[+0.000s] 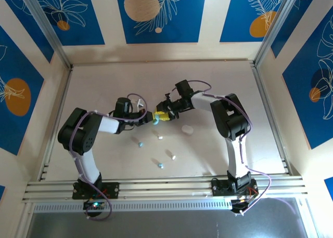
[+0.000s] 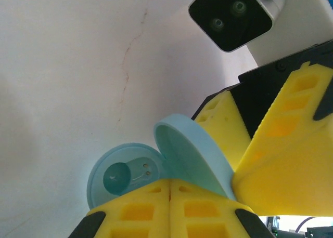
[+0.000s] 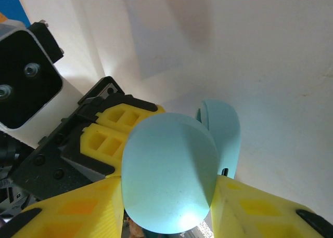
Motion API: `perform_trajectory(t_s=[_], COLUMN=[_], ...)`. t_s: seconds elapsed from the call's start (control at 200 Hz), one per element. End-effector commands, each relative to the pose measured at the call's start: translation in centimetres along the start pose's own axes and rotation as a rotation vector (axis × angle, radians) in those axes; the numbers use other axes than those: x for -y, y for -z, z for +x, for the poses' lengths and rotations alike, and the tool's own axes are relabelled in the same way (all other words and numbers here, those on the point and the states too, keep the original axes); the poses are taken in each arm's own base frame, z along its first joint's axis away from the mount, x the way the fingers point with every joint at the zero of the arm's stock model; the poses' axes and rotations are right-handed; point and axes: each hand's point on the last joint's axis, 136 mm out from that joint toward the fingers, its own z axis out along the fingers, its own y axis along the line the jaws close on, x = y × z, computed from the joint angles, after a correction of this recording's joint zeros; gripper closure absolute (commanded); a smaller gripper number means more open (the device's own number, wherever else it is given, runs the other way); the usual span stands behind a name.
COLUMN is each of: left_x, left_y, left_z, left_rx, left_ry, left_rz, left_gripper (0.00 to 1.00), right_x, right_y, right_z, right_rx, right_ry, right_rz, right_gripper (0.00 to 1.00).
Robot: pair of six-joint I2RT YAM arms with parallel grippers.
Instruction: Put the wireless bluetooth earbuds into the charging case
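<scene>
Wht table (image 1: 104,87) | L grip (image 2: 170,188) shut | R grip (image 3: 166,188) pinching case lid (image 3: 171,149) | earbuds (image 1: 160,137) loose nearside of both

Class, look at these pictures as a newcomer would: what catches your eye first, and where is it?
The open light blue charging case stands out mid-table, its lid between the yellow fingers of the right gripper, the left gripper shut at its base. Nearer the arm bases, four tiny earbuds lie loose: two blue, two white.
</scene>
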Motion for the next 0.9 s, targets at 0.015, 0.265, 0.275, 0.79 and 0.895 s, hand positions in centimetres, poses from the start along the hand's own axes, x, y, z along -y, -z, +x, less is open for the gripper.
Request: perform_trajectory(t_s=[0.015,0.265,0.275,0.79,0.895], left_x=[0.7,0.4,0.4,1.5,1.5], left_y=[-0.5,-0.9,-0.9,-1.9,-1.9], left_z=[-0.4,-0.3,-0.3,0.6,0.6], left_rx=[-0.007,-0.018,-0.018,-0.058,-0.062], left_ry=[-0.010,0.001,0.001,-0.026,-0.034], left_rz=[0.033,0.033,0.033,0.036,0.026], left_gripper=[0.94,0.93,0.93,0.90,0.90], right_x=[-0.7,-0.1,-0.1,0.1,0.1], right_y=[-0.5,-0.2,-0.2,1.6,1.8], right_z=[0.2,0.5,0.5,0.9,0.8], right_rx=[-0.032,-0.017,-0.017,0.039,0.048], right_ry=[-0.004,-0.005,-0.005,0.009,0.008], right_rz=[-0.019,0.021,0.022,0.097,0.105], right_gripper=[0.54,0.37,0.37,0.19,0.19])
